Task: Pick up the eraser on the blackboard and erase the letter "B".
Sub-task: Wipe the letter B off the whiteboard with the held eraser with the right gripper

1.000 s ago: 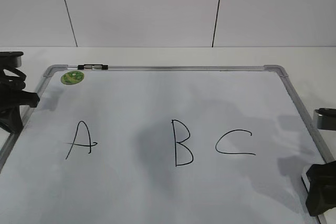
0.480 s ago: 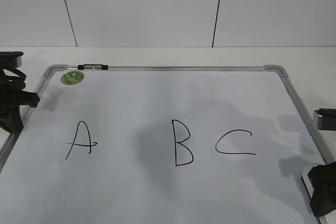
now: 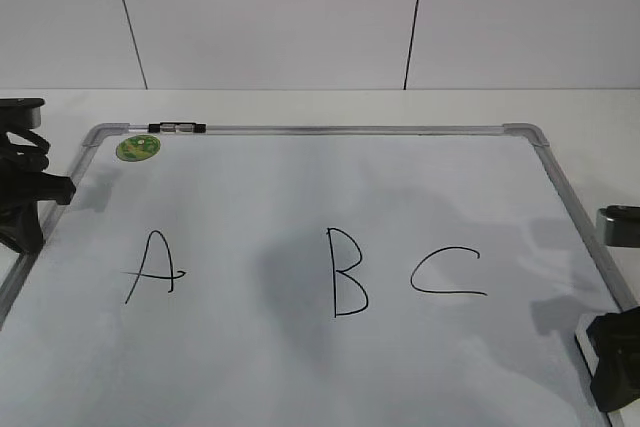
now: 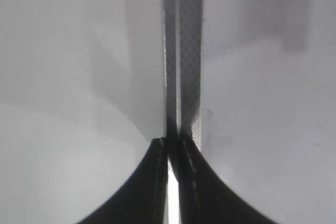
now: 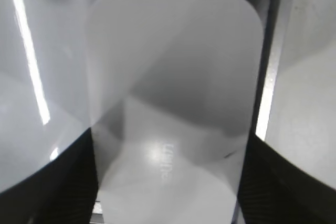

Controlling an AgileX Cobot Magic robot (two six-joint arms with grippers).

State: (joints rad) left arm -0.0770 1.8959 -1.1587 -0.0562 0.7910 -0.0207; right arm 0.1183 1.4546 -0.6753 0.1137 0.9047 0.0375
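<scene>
The blackboard (image 3: 300,131) is a white board with a silver frame, lying flat on the table. The black letter "B" (image 3: 348,272) stands at its middle, untouched. The white eraser (image 5: 173,66) lies at the board's near right corner, beside the frame; only a sliver of it (image 3: 583,344) shows in the exterior view. My right gripper (image 3: 615,367) is low over it, with its jaws (image 5: 168,148) against both long sides of the eraser. My left gripper (image 3: 22,217) is shut and empty at the board's left frame edge (image 4: 170,145).
A black "A" (image 3: 152,265) is left of the B and a black "C" (image 3: 447,272) right of it. A small black-and-clear marker (image 3: 178,127) lies on the top frame, by a round green sticker (image 3: 137,148). A white wall stands behind.
My right gripper closed on the eraser at the board's near right corner just now. The left arm and the letters have not changed.
</scene>
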